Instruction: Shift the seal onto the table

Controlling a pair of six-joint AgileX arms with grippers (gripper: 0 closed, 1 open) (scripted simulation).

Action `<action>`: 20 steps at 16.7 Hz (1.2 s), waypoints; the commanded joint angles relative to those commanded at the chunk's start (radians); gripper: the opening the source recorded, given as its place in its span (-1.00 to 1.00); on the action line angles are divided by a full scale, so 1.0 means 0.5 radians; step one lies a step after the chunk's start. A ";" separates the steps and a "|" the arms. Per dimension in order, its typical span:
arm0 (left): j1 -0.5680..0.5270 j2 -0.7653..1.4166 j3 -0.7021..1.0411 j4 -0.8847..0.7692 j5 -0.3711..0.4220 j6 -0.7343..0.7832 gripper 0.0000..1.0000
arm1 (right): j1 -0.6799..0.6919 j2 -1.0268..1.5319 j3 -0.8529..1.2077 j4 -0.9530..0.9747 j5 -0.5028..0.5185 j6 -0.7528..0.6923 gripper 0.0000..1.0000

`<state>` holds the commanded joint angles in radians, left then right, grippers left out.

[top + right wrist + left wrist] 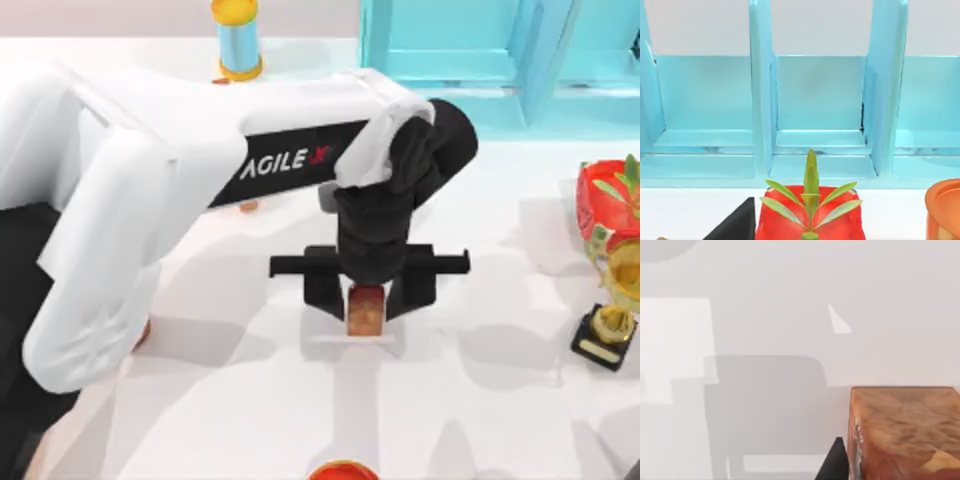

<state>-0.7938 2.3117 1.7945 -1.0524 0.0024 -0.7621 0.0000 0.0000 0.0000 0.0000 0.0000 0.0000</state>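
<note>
Top view is showing the left arm reaching from the left across the white table (480, 380), its black left gripper (366, 300) pointing straight down near the table's middle. Its two fingers are flanking the seal (366, 310), an orange-brown block standing upright between them, and they are pressing against its left and right sides, so the pincer is grasping the seal. The seal's long axis is running vertically, its top hidden up between the fingers and its lower end pointing down at the tabletop; whether the base is touching the surface I cannot tell. Left wrist view is showing the seal (905, 432) close up as a grained orange-brown block with one black finger (835, 462) at its edge, over the plain table (765, 315). At the table's right edge a red plant pot (605, 205) and a gold trophy (610, 325) on a black base are standing, well apart from the seal. At the far edge a blue spool with yellow ends (238, 40) is standing beside a light blue rack (470, 50). Right wrist view is looking at the rack (815, 100) and the red pot (812, 215) with its green leaves; the right gripper's state I cannot tell.
</note>
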 joint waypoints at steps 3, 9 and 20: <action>0.000 0.000 0.000 0.000 0.000 0.000 0.81 | 0.000 0.000 0.000 0.000 0.000 0.000 1.00; 0.000 0.000 0.000 0.000 0.000 0.000 1.00 | 0.000 0.000 0.000 0.000 0.000 0.000 1.00; -0.007 0.033 0.445 -0.399 0.023 -0.018 1.00 | 0.000 0.000 0.000 0.000 0.000 0.000 1.00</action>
<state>-0.7973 2.3282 2.0169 -1.2522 0.0139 -0.7711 0.0000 0.0000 0.0000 0.0000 0.0000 0.0000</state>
